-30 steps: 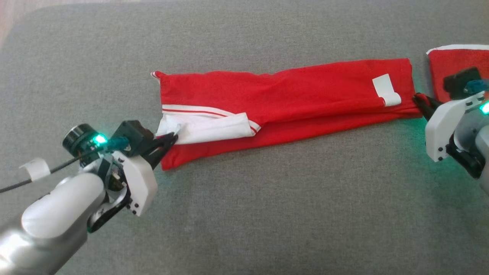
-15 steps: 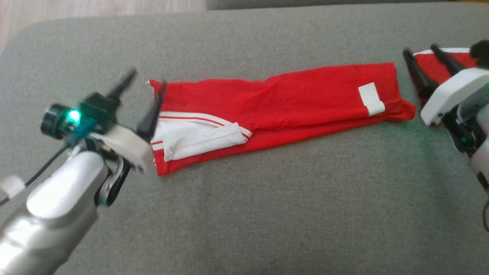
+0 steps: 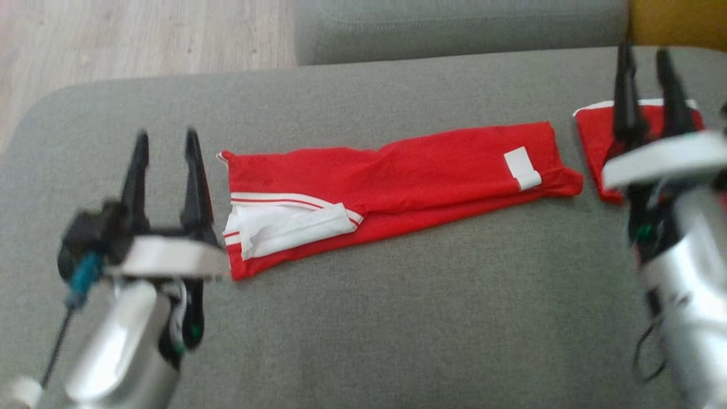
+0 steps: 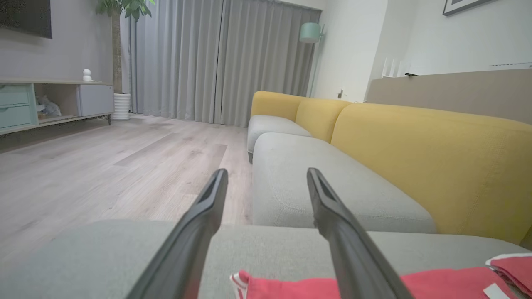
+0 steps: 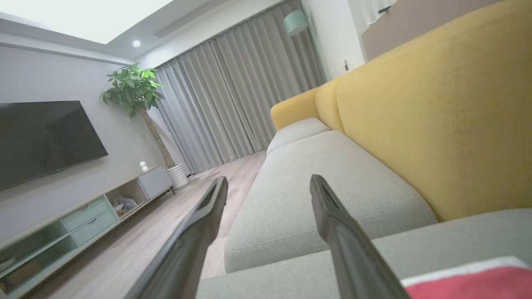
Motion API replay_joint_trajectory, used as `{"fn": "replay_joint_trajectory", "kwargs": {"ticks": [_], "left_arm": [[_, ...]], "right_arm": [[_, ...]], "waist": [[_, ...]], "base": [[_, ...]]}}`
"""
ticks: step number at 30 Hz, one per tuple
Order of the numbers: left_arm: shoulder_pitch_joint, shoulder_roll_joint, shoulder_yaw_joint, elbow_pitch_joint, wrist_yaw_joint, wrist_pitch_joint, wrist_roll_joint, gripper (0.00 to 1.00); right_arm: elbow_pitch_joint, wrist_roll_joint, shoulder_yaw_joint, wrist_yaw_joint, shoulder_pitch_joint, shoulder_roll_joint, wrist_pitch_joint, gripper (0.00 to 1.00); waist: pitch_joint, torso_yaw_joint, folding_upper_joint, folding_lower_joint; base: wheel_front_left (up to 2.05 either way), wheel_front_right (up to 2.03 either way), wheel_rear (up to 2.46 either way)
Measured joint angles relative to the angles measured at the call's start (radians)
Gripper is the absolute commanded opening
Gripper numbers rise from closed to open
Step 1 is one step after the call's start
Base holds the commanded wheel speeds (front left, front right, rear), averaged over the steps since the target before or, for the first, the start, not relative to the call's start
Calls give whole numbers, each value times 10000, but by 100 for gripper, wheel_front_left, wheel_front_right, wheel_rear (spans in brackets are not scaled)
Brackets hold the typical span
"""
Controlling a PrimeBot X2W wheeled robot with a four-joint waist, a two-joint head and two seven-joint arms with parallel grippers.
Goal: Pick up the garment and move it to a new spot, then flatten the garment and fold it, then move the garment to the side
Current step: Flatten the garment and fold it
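Head view showed you the left fingers (image 3: pixel 196 182) and right fingers (image 3: pixel 625 96) spread wide, apparently empty though blurred, either side of the red garment (image 3: pixel 397 182) on the sofa (image 3: pixel 397 318).

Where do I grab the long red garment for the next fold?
Probably its left short edge, coming in low from the left with the left gripper: the red garment lies flat in a long strip, and that free edge lies beside the open jaws.

Garment (image 3: pixel 409 182): soft matt cloth. Sofa seat (image 3: pixel 363 318): coarse grey woven fabric. Floor (image 3: pixel 142 40): pale wood.
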Motion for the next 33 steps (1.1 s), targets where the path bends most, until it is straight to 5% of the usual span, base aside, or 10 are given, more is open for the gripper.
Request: {"fn": "replay_joint_trajectory", "kwargs": {"ticks": [6, 13, 25, 33], "left_arm": [[1711, -846, 825, -65, -401, 0, 1317, 100], [2940, -1586, 1655, 157, -1032, 0, 2514, 100], [3083, -2443, 2644, 224, -1985, 0, 3536, 100], [2199, -2731, 2890, 286, -2510, 0, 3946, 100]], "right_arm": [[-1294, -2263, -1603, 0, 3142, 1866, -40, 100], [-2088, -3183, -2050, 0, 4963, 2138, -40, 100], [-2523, -3068, -1941, 0, 5041, 2197, -40, 100], [-1187, -3873, -2855, 0, 3106, 2209, 593, 100]], "waist": [[-366, -45, 0, -1], [-517, -58, 0, -1], [-160, 73, 0, 1], [749, 357, 0, 3]], "base": [[0, 0, 0], [0, 0, 0], [0, 0, 0], [0, 0, 0]]}}
